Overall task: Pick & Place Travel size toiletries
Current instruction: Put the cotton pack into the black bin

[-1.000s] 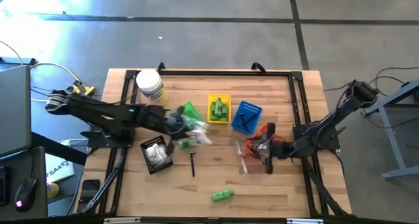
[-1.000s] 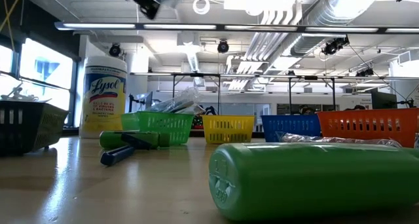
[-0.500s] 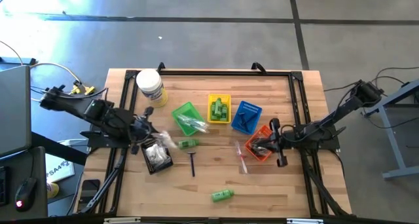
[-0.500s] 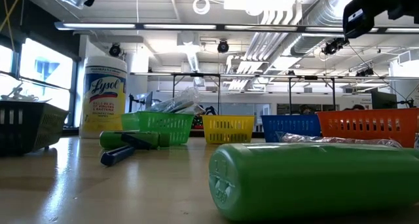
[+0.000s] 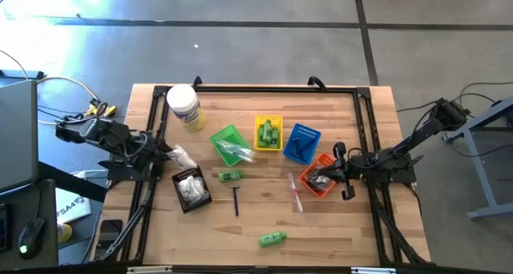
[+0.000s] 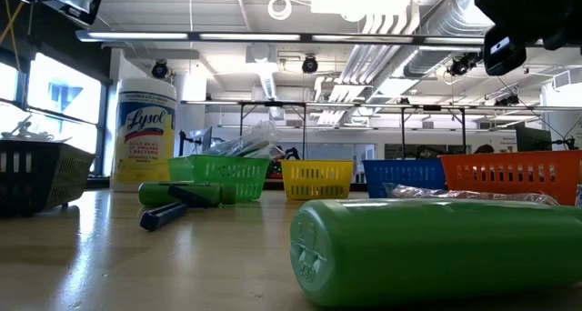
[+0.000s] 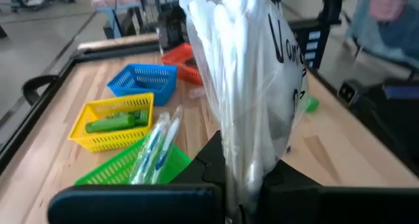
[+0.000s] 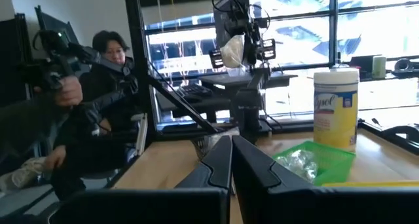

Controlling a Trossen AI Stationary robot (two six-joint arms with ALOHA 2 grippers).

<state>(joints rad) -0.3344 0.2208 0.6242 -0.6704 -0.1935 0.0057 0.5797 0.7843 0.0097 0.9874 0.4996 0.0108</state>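
Gripping a clear-wrapped pack of white sticks (image 7: 252,86), the left hand (image 5: 167,152) is clamped shut on the bag's lower end, up off the worktop (image 5: 353,234) at its left edge, just above the black basket (image 5: 191,188); that wrapper looks light, soft and crinkly, likely slippery, so pinching a gathered fold near the end seems the sound hold, and a hard squeeze risks bending the sticks inside; into the black basket next; the green basket (image 5: 224,139) is already carrying similar wrapped sticks, with the yellow basket (image 5: 268,133) beside it holding green bottles; a blue basket (image 5: 301,142) follows in the row; over at the orange basket (image 5: 318,176), the right hand (image 5: 343,171) hovers well above its rim with fingers pressed together on nothing; loose pieces wait on the boards: a small green bottle (image 5: 230,175), a dark razor (image 5: 236,199), a thin wrapped stick (image 5: 295,192), and another green bottle (image 5: 272,239) near the front, rigid and round, likely to roll, best taken across its middle; the big white jar (image 5: 183,106) stands at the back left.
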